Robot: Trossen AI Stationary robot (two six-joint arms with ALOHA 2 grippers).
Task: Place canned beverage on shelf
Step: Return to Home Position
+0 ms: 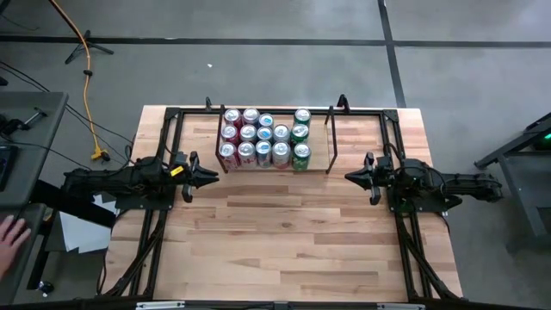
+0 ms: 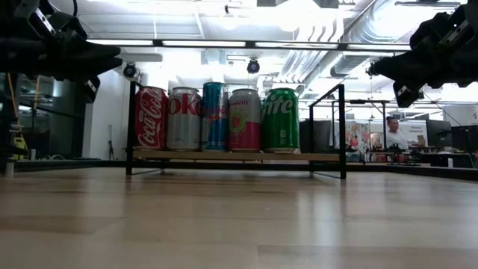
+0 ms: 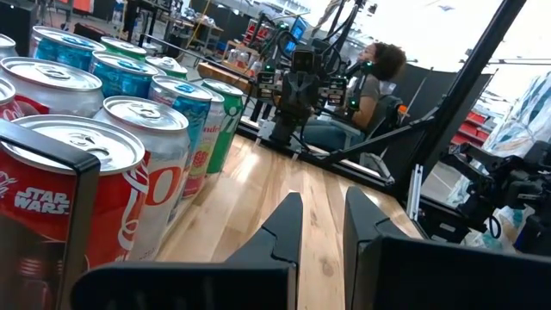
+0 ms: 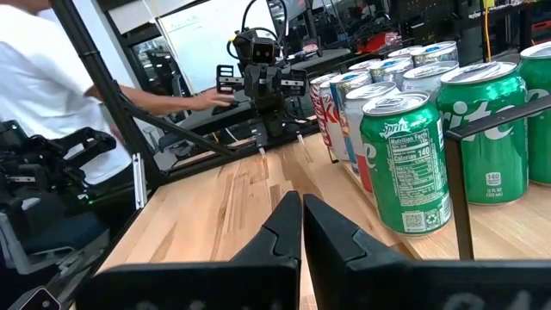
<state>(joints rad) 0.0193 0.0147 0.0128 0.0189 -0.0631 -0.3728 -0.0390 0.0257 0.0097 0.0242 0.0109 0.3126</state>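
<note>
Several beverage cans [image 1: 263, 138], red, silver, blue and green, stand upright in rows on the wood base of the shelf [image 1: 330, 142], a low black-rod rack at the table's far middle. The low view shows a row of them [image 2: 216, 118] on the shelf's base [image 2: 224, 157]. My left gripper [image 1: 213, 176] hovers shut, pointing level, just left of the shelf's near corner. My right gripper [image 1: 349, 176] hovers shut to the right of the shelf, facing the left one. Neither holds anything. The cans also show in the left wrist view [image 3: 129, 146] and the right wrist view [image 4: 405, 159].
A larger black frame [image 1: 172, 116] edges the wooden table. Bare wood [image 1: 284, 232] lies between the arms and toward the near edge. A person's hand [image 1: 10, 237] rests at a side desk left of the table; a person in a white shirt [image 4: 52, 95] shows beyond it.
</note>
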